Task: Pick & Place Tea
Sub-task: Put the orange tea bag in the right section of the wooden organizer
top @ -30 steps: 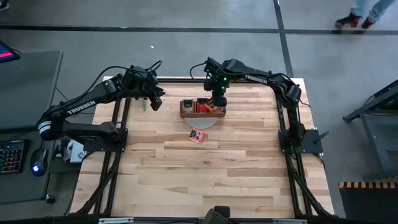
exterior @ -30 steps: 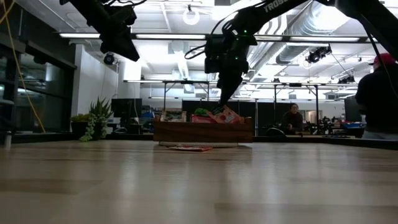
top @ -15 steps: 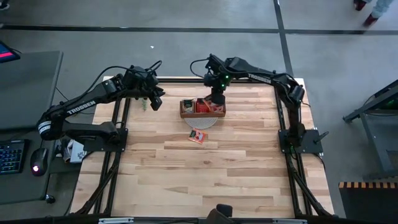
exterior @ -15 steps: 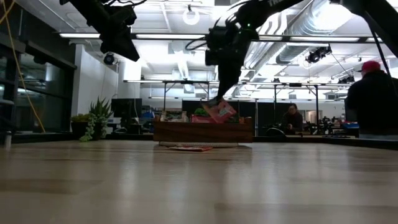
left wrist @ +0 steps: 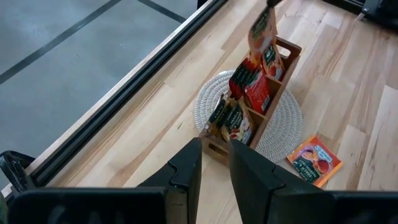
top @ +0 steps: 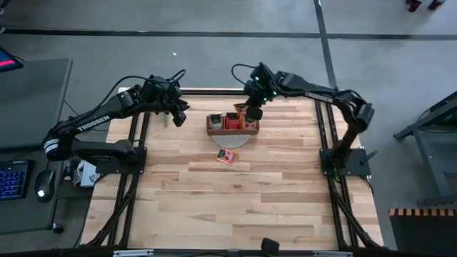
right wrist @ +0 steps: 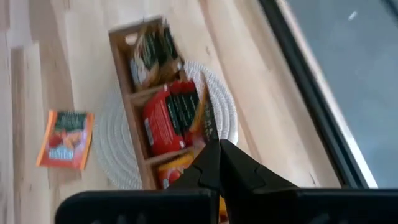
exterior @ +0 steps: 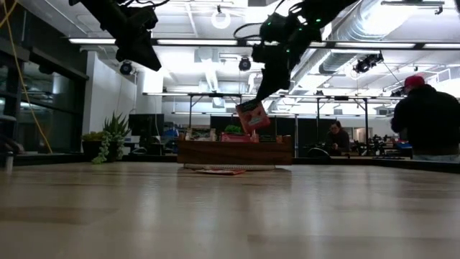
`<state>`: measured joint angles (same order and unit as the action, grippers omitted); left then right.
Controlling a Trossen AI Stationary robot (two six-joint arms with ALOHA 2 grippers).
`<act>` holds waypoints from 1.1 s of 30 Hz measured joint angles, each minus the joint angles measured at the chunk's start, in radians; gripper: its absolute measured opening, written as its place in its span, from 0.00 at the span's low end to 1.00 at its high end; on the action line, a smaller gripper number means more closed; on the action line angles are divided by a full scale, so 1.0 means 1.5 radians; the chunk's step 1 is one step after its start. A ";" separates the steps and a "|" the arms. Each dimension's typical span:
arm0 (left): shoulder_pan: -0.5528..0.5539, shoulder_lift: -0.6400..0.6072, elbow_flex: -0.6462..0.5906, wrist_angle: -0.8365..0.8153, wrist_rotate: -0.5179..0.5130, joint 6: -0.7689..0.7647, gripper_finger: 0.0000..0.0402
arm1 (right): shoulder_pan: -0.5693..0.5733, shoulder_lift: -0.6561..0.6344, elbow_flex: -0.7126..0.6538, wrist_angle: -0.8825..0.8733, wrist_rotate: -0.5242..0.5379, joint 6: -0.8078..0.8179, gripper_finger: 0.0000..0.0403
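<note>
The right hand [exterior: 253, 101] is hanging above the wooden tray [top: 233, 124], fingers clamped together on an orange-red tea sachet [exterior: 251, 116] that is dangling clear of the tray, over its right end. The tray is sitting on a pale round woven mat [top: 233, 138] near the far edge of the surface [top: 235, 200]. Three compartments: the one at the tray's left end is holding green-grey sachets [left wrist: 230, 118], the middle is packed with red sachets [right wrist: 166, 118], and the one at the right end is showing orange sachets [right wrist: 171, 172], all standing on edge. One loose orange sachet [top: 227, 155] is lying flat on the surface just in front of the mat, apart from the tray. The left hand [top: 178, 116] is waiting in the air off to the left of the tray, fingers slightly apart with a narrow gap, holding nothing. A person in a dark top and red cap [exterior: 425, 115] is showing in the room beyond.
</note>
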<state>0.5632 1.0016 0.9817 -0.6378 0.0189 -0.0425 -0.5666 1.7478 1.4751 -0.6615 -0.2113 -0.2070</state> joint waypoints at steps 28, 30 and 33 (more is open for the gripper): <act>0.000 0.000 0.000 0.005 0.000 -0.010 0.20 | 0.073 -0.107 -0.183 0.085 0.120 0.080 0.00; 0.000 0.000 0.000 0.005 0.000 -0.010 0.20 | 0.073 -0.108 -0.183 0.081 0.115 0.080 0.00; 0.000 0.000 0.000 0.005 0.000 -0.010 0.20 | 0.073 -0.107 -0.183 0.080 0.111 0.080 0.00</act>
<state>0.5629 1.0019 0.9817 -0.6296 0.0189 -0.0574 -0.4572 1.5875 1.2011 -0.5411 -0.0452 -0.0863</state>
